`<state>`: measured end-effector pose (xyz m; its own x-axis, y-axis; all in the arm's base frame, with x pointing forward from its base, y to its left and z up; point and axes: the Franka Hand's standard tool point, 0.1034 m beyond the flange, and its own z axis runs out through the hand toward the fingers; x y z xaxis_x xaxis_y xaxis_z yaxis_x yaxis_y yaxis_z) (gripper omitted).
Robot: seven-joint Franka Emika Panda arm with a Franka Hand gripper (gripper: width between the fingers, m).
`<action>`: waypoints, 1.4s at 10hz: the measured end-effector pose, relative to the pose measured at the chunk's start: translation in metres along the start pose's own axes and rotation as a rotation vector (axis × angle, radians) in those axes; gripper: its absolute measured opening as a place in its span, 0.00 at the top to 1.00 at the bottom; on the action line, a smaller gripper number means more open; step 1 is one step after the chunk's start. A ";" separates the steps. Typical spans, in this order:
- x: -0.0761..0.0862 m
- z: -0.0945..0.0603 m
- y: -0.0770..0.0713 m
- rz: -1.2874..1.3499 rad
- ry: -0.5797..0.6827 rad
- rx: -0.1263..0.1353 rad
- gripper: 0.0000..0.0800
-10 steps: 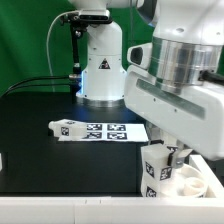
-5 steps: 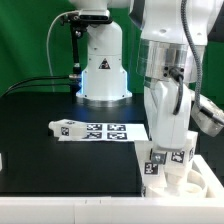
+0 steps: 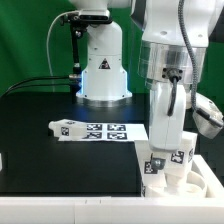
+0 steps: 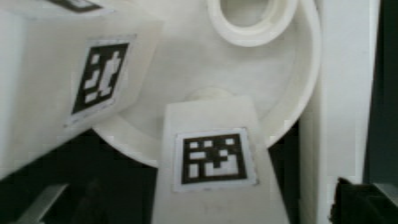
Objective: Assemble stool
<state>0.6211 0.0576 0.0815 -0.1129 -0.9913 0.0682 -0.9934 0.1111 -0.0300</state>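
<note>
Gripper (image 3: 168, 150) down at stool (image 3: 190, 182), exterior view's right; open. 2 legs (image 4: 214, 150) look fitted to seat (image 4: 267, 90); 1 loose leg (image 3: 61, 128) beside marker board (image 3: 110, 131) unfitted.

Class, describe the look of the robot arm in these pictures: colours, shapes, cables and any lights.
The arm is glossy white, built of chunky, rounded casings, with a greyish band at one joint. Its domed white base carries a small glowing blue light. Thin black cables run to the base from the exterior view's left.
</note>
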 end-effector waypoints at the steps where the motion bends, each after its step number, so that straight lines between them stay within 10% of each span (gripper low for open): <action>1: 0.005 -0.015 0.001 -0.028 -0.024 0.014 0.19; 7: 0.012 -0.026 0.010 -0.096 -0.042 0.019 0.19; 11: 0.060 -0.040 0.049 -0.430 -0.076 0.054 0.19; 14: 0.060 -0.039 0.052 -0.659 -0.071 0.056 0.19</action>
<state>0.5613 0.0068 0.1225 0.5215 -0.8529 0.0244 -0.8511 -0.5220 -0.0563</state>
